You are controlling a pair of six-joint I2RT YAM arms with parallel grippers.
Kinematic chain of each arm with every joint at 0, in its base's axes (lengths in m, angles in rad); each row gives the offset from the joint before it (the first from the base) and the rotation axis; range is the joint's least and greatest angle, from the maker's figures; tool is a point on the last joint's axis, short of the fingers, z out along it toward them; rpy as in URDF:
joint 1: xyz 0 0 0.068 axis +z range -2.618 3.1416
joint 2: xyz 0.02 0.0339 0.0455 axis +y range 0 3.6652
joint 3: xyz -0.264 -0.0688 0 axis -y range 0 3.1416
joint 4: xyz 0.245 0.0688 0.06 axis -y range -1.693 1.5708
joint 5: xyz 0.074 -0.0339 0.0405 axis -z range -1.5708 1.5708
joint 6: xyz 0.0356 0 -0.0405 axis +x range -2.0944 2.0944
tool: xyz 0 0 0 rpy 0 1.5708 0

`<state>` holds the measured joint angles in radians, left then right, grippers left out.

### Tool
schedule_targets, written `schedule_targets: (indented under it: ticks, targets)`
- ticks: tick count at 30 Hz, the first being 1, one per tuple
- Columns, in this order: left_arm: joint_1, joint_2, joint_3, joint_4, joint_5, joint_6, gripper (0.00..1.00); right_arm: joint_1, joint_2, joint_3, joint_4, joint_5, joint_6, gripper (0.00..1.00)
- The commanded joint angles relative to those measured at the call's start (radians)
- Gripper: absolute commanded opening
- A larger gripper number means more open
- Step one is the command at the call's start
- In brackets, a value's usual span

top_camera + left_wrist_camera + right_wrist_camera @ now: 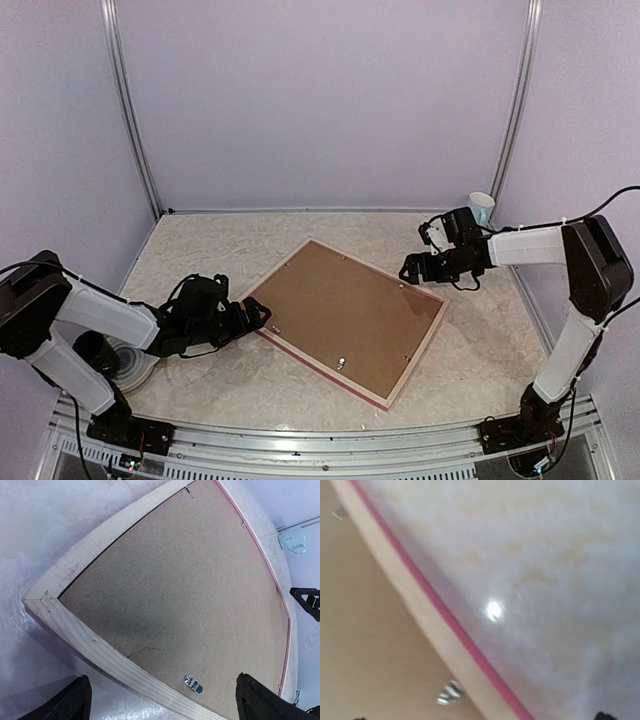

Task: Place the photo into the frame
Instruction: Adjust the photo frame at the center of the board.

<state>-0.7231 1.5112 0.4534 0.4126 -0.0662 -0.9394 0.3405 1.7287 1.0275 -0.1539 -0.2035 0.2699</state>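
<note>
From above, the frame (325, 362) lies face down and askew in the middle of the table (200, 250), pale wood upward, with the brown backing board (345, 310) seated inside it. The photo shows in no view; whether it sits under the board cannot be told. The left gripper (258, 318) hovers just beside the frame's left corner and the right gripper (412, 268) just off its far right corner, both with jaws spread wide and nothing between them. A white mug (482, 207) stands at the back right, near the right arm. The left wrist view looks down past its two dark fingers (75, 702), wide apart and empty, onto the wooden corner, the board and a small metal turn clip (193, 684) at the near rail. The right wrist view is blurred: the pink edge, a strip of wood, another clip (449, 692) and bare table, with the fingertips barely in the bottom corners. The likely trouble is the clips, which are small and flat, so a fingertip could slip off and shove the frame across the smooth top. A swing of the right arm could also tip the mug.
</note>
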Motion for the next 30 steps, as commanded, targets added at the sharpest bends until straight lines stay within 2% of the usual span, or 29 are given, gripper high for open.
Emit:
schedule_targets:
  ticks: [1,6,16,30]
  targets:
    - [0.001,-0.01,-0.027,-0.029,0.015,-0.009,0.99,-0.011,0.059,-0.007,-0.005,-0.061,-0.006,0.99]
    - [0.001,-0.011,-0.009,-0.027,0.015,0.002,0.99,-0.009,0.033,-0.059,0.006,-0.116,-0.012,0.99]
    - [0.008,0.096,0.069,-0.001,0.048,0.017,0.99,0.038,-0.063,-0.204,0.035,-0.214,0.012,0.99]
    - [0.082,0.156,0.175,-0.027,0.091,0.076,0.99,0.14,-0.225,-0.391,0.06,-0.226,0.107,0.99]
